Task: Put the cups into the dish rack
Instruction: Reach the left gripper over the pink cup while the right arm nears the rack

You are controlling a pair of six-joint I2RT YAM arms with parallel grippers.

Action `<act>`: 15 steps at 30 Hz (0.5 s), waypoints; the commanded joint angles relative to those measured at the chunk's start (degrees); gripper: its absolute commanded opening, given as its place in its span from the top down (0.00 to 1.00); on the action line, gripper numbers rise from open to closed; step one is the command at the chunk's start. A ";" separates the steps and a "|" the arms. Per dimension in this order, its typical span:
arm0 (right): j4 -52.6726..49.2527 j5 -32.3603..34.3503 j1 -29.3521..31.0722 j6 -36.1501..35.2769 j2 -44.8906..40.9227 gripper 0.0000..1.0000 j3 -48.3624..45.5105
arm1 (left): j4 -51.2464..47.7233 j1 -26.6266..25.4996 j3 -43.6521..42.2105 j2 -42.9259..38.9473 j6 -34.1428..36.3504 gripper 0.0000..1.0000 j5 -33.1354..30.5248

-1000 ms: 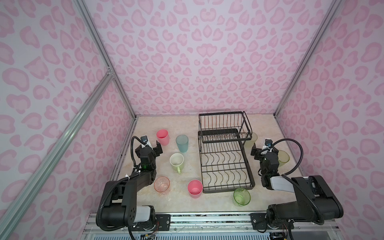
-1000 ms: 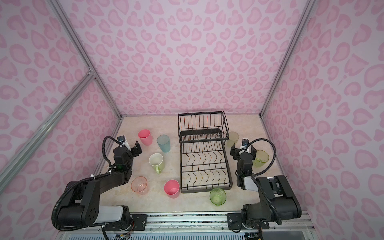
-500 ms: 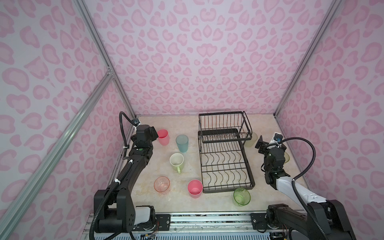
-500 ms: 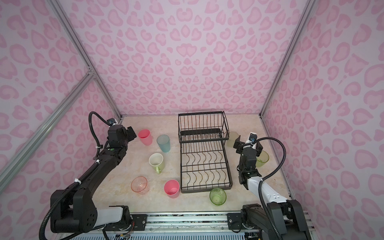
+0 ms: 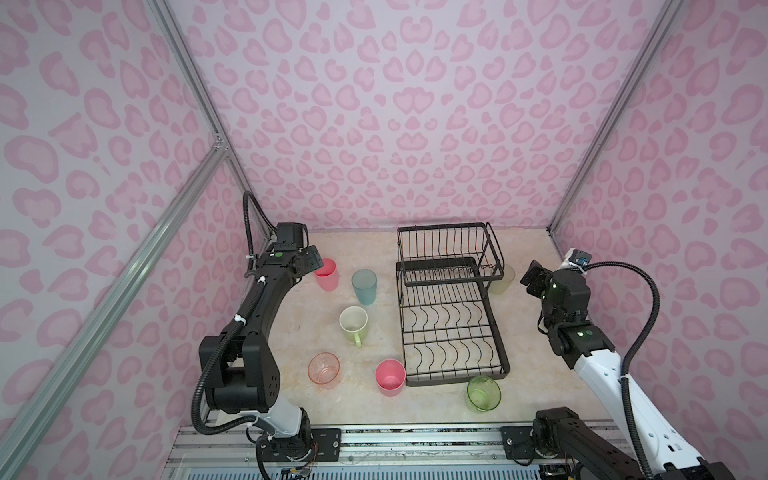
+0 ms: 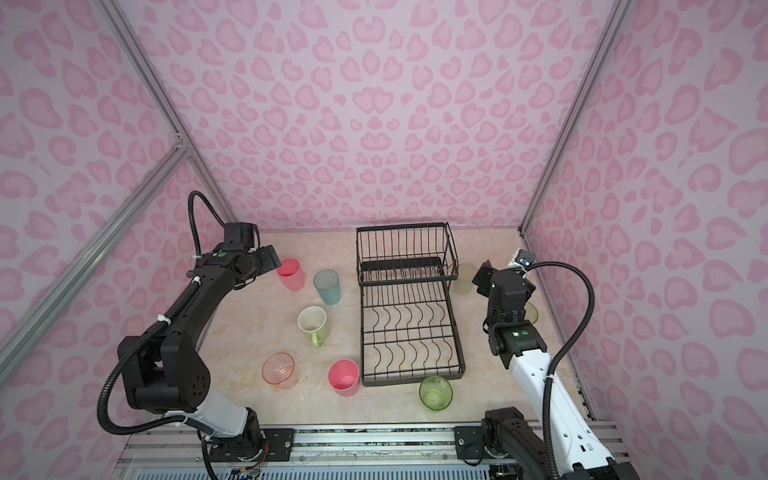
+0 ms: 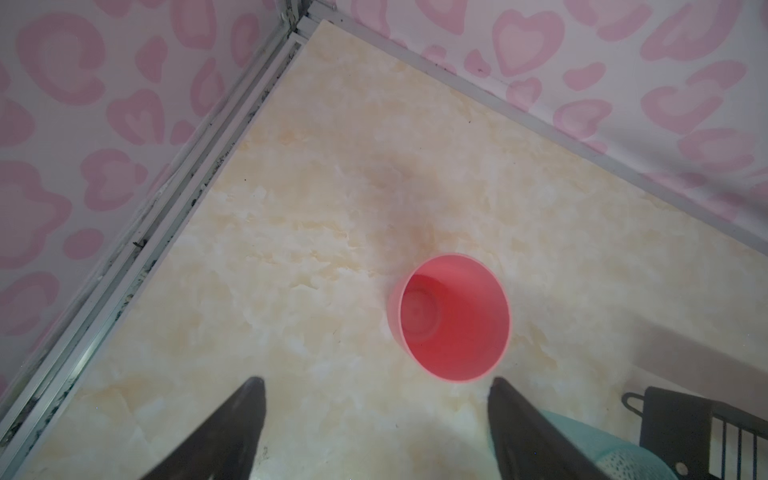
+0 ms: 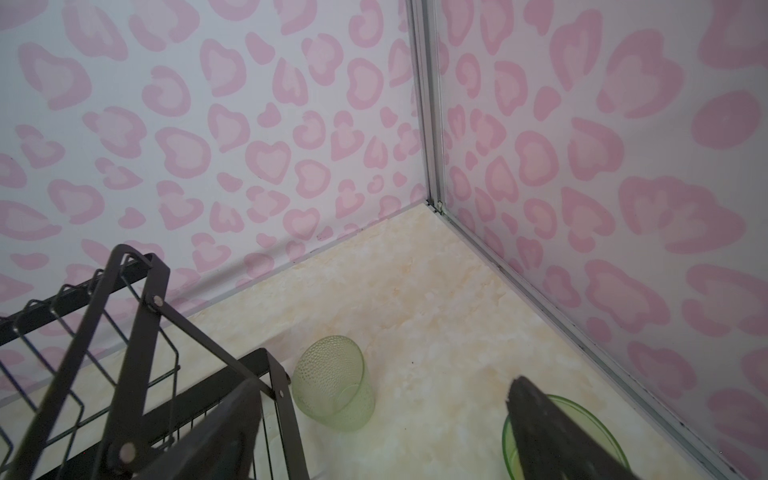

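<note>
The black wire dish rack (image 5: 451, 316) stands mid-table with nothing in it. My left gripper (image 5: 314, 262) hangs open just short of the far pink tumbler (image 7: 453, 320), which stands upright ahead of its fingertips. To the left of the rack are also a teal tumbler (image 5: 364, 286), a pale-green mug (image 5: 353, 323), a clear pink glass (image 5: 323, 369) and a second pink tumbler (image 5: 390, 376). My right gripper (image 8: 380, 384) is open near the frosted whitish tumbler (image 8: 332, 382). One clear green glass (image 8: 598, 432) sits partly behind a finger. Another green glass (image 5: 483, 392) stands at the rack's near corner.
Pink-patterned walls with aluminium frame posts (image 5: 582, 166) close in the table on three sides. The left gripper works close to the back-left corner rail (image 7: 145, 249). The rack's raised basket (image 8: 137, 332) stands right beside the right gripper's finger.
Both arms have stretched away from the near edge toward the back. The left gripper came up to the far pink tumbler, the right one rose up and a little away from the frosted tumbler beside the rack.
</note>
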 commanded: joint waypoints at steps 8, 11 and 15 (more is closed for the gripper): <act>-22.16 -14.42 1.15 1.12 -0.25 0.14 8.31 | -10.36 0.98 9.04 8.56 2.54 0.21 7.18; -24.45 -15.08 2.73 0.46 -0.88 0.15 9.73 | -11.04 1.48 10.18 10.55 2.83 0.25 8.14; -25.68 -15.21 5.53 0.33 -1.08 0.16 10.95 | -10.37 1.88 10.30 12.74 2.74 0.35 8.53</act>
